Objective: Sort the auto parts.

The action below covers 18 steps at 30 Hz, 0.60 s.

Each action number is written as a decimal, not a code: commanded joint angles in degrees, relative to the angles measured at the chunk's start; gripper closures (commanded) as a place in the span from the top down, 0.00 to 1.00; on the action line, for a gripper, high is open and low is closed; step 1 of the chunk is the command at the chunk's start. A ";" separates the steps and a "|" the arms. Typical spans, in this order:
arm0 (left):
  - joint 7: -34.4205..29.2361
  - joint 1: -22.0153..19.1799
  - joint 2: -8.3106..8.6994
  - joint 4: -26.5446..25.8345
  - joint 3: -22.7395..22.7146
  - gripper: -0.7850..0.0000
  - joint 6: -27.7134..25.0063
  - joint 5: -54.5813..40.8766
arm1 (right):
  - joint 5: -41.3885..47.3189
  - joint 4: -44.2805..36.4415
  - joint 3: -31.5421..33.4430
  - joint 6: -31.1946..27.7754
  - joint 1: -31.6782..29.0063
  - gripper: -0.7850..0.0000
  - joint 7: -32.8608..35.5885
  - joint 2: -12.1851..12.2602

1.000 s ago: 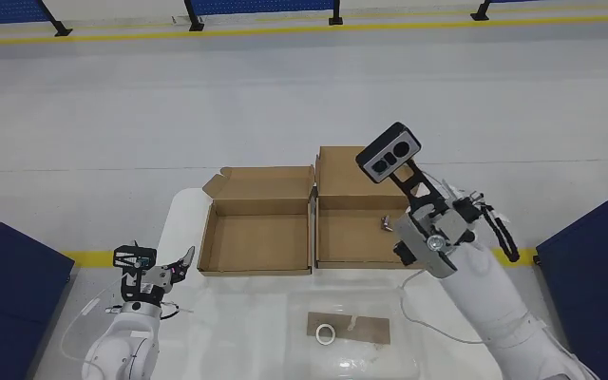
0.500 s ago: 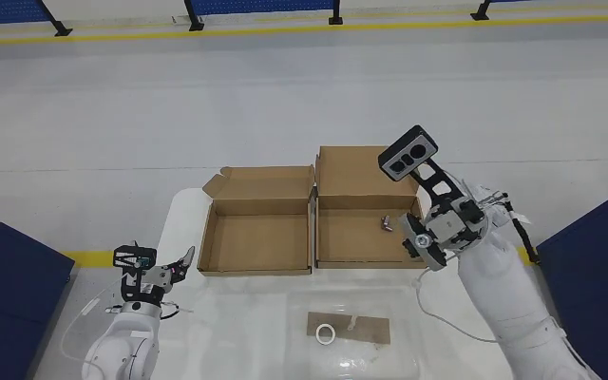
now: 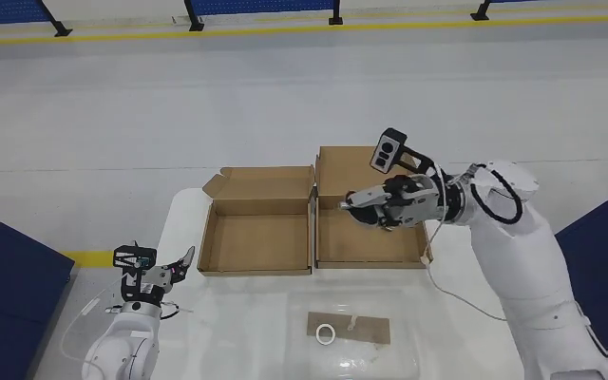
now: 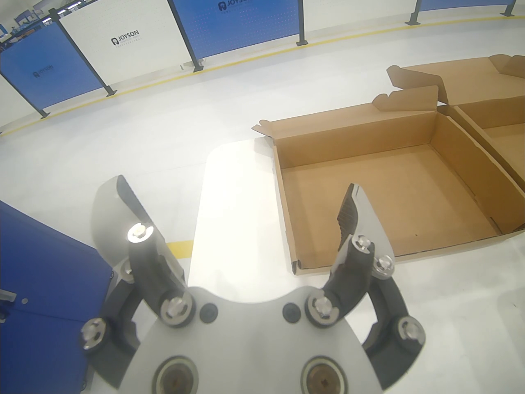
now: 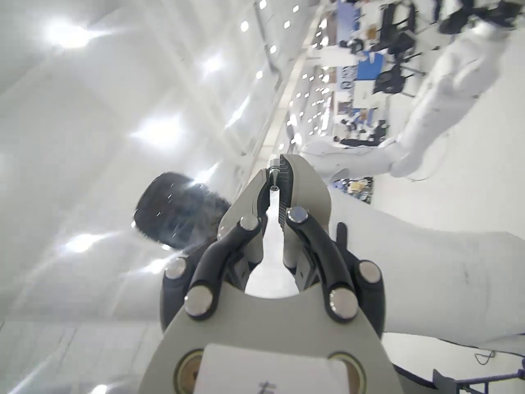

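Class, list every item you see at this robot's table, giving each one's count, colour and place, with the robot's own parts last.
Table: one, white, under everything.
Empty box: one, brown cardboard, open, on the table.
Second box: one, brown cardboard, open, right beside the empty box.
Cardboard sheet: one, brown, flat on the table's near side.
Ring: one, white, on the cardboard sheet.
Small threaded part: one, silver, between the right gripper's fingertips.
Left gripper: one, silver and black, open, at the table's corner.
Right gripper: one, silver and black, shut, above the second box.

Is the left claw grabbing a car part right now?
No, the left gripper has its fingers spread wide apart with nothing held between them.
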 commanded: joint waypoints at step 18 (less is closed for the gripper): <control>0.00 0.00 0.00 0.00 0.00 1.00 0.00 0.00 | -19.98 2.58 -6.82 9.08 7.78 0.00 -9.16 1.33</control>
